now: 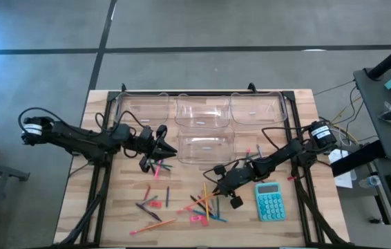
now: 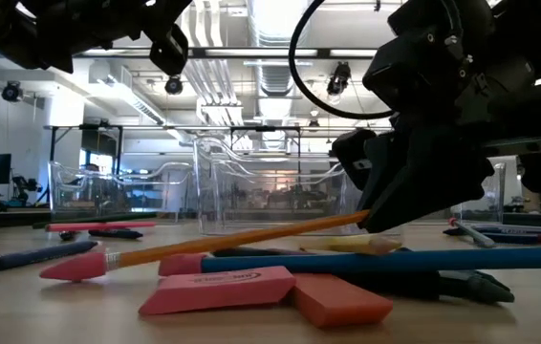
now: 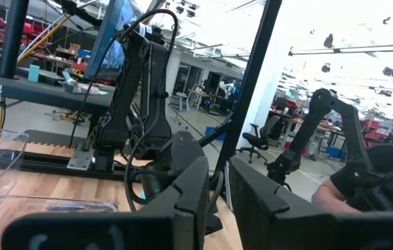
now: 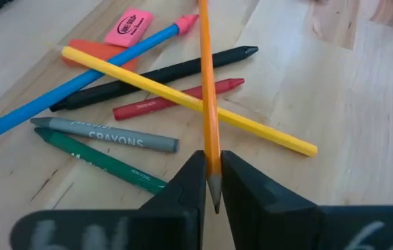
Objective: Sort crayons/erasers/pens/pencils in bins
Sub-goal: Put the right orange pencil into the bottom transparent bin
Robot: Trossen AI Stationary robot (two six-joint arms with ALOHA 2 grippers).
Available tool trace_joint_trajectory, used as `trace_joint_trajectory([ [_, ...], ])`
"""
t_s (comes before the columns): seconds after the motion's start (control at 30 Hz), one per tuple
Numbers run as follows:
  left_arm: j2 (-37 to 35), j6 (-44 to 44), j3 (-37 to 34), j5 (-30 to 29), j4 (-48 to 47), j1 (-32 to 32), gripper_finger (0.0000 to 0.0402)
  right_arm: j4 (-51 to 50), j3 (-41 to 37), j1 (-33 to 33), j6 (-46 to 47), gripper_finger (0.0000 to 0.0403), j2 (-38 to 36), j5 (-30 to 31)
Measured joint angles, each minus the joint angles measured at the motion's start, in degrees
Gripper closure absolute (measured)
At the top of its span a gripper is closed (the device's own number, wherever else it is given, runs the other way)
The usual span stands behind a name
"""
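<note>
My right gripper is low over the loose pile near the table's front, shut on an orange pencil. Under that pencil lie a yellow pencil, a blue pencil, a black pen, and red, grey and green crayons. Two erasers, pink and orange, lie flat beyond them. Four clear bins stand at the far side. My left gripper is raised left of the bins, slightly open, holding nothing. My right gripper pinches the orange pencil just ahead of its sharpened tip between its two fingers. The fingers slant down from the table's right side and run roughly along the pencil. The tip end is lifted. The pink rubber end stays down at table level.
A teal calculator lies right of the pile. More sticks lie scattered at the front left and below the left gripper. The dark frame rails run along both table sides.
</note>
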Motion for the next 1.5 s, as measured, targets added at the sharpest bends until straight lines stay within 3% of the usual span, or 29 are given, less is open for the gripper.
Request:
trace_joint_trajectory([
  [0.27,0.0,0.0,0.0,0.0,0.0,0.0,0.0357,0.2,0.0,0.0,0.5,0.037,-3.9,-0.7],
  [0.5,0.0,-0.1,0.0,0.0,0.0,0.0,0.0357,-5.3,-0.2,-0.7,-1.8,0.037,-16.0,-2.9],
  [0.57,0.0,-0.1,0.0,0.0,0.0,0.0,0.0357,-8.8,-0.6,-2.0,-2.0,0.037,-20.2,0.2],
  [0.73,0.0,-0.2,0.0,0.0,0.0,0.0,0.0357,-14.2,-3.3,-6.2,-1.7,0.037,-29.3,17.2],
  [0.8,0.0,-0.2,0.0,0.0,0.0,0.0,0.0357,-14.8,-4.8,-8.7,-1.6,0.037,-32.3,19.4],
  [1.1,0.0,-0.2,0.0,0.0,0.0,0.0,0.0357,-16.1,-11.8,-18.0,-0.3,0.037,-37.3,17.1],
  [1.37,0.0,-0.2,0.0,0.0,0.0,0.0,0.0357,-13.9,-12.2,-18.6,0.7,0.0368,-36.2,14.6],
  [1.5,0.0,-0.1,0.0,0.0,0.0,0.0,0.0357,-12.8,-12.2,-18.6,0.8,0.0347,-36.2,14.5],
])
